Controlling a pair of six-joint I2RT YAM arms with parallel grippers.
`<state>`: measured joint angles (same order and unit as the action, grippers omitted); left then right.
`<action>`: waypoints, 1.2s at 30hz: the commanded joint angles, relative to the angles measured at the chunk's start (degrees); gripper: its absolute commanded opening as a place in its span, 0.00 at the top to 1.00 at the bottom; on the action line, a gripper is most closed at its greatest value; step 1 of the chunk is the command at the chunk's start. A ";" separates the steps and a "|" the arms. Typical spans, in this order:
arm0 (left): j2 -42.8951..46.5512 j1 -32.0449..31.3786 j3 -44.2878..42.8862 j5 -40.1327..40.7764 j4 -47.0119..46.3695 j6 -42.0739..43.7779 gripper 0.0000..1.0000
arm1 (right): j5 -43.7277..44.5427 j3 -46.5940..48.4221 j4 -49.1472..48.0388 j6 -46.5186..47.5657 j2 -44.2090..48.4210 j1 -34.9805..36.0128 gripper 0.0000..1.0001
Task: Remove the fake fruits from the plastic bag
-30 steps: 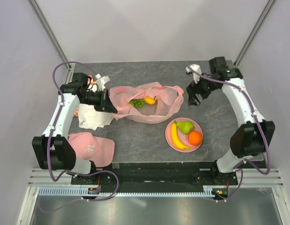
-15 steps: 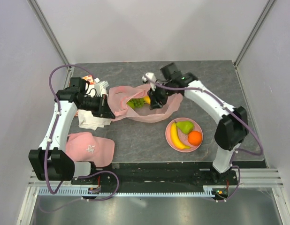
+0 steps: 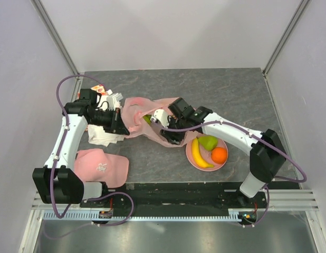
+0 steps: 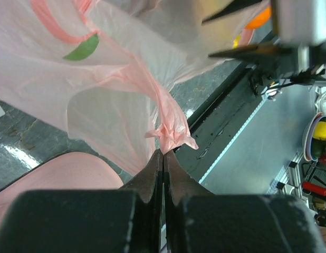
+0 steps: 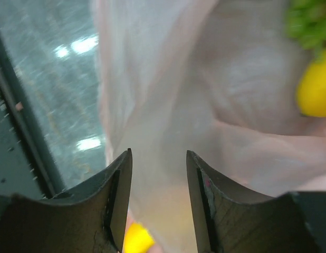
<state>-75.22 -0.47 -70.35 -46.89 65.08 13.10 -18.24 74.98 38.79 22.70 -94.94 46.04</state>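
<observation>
- Pale-pink, translucent, thin and crinkly: plastic bag slumped in soft folds at centre of table.
- Clamped tight on a twisted wisp of that film at the bag's 9 o'clock edge: left gripper.
- Parted at the bag's 5 o'clock rim, film across the gap, nothing visibly pinched: right gripper.
- Glossy and rounded inside: yellow fruit, green fruit; out on the plate at 4 o'clock: banana, orange.
- Risky to close here: likely to catch slippery film rather than fruit, dragging or tearing the bag.
</observation>
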 commanded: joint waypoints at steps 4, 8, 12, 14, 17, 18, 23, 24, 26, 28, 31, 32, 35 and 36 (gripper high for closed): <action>2.89 -0.06 1.10 12.32 -2.51 -0.72 0.98 | 6.20 16.74 -4.51 -2.57 -10.34 -3.33 0.46; 2.89 -0.06 -1.37 12.54 0.13 2.27 0.98 | 5.49 25.11 -4.33 -5.20 -18.60 -3.33 0.45; 2.54 -0.06 -3.74 4.63 5.75 5.79 0.98 | 4.88 32.06 -2.67 -8.80 -24.50 -3.33 0.45; 2.71 -0.06 -4.27 0.24 9.51 9.28 0.98 | 4.53 34.79 -2.66 -11.00 -27.22 -3.24 0.45; 2.45 -0.06 -7.08 -3.54 12.87 13.15 0.98 | 4.26 37.43 -3.27 -13.55 -29.86 -2.89 0.44; 2.01 -0.06 -8.04 -4.95 15.93 14.83 0.98 | 4.53 37.69 -3.54 -13.99 -30.13 -2.37 0.43; -0.53 -0.14 -13.84 -3.92 23.06 20.90 0.98 | 5.23 37.87 -6.08 -18.38 -31.63 -0.87 0.31; -0.98 -0.15 -14.37 1.84 23.16 19.95 0.98 | 5.58 37.78 -6.35 -19.00 -31.89 -0.26 0.29; -0.72 -0.14 -14.56 7.14 23.16 21.07 0.98 | 6.11 37.70 -7.40 -20.32 -32.42 0.27 0.27; 0.33 -0.06 -12.55 13.30 23.08 23.36 0.98 | 6.64 37.52 -8.02 -21.90 -32.85 0.98 0.26; 1.83 0.12 -9.47 18.15 23.08 25.83 0.98 | 6.99 37.78 -9.08 -24.18 -33.99 1.42 0.26; 2.35 0.12 -8.76 18.68 23.08 26.01 0.98 | 6.99 37.87 -9.77 -24.45 -34.17 1.51 0.26; 3.76 0.38 -7.62 18.16 22.99 26.01 0.99 | 8.39 38.75 -11.01 -25.86 -36.02 2.03 0.25; 4.11 2.04 -6.92 17.98 22.90 26.10 0.98 | 9.27 39.19 -11.36 -26.30 -36.89 2.56 0.24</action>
<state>-74.02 -0.36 -78.48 -31.62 76.82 35.20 -11.79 111.09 30.76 0.14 -129.21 47.86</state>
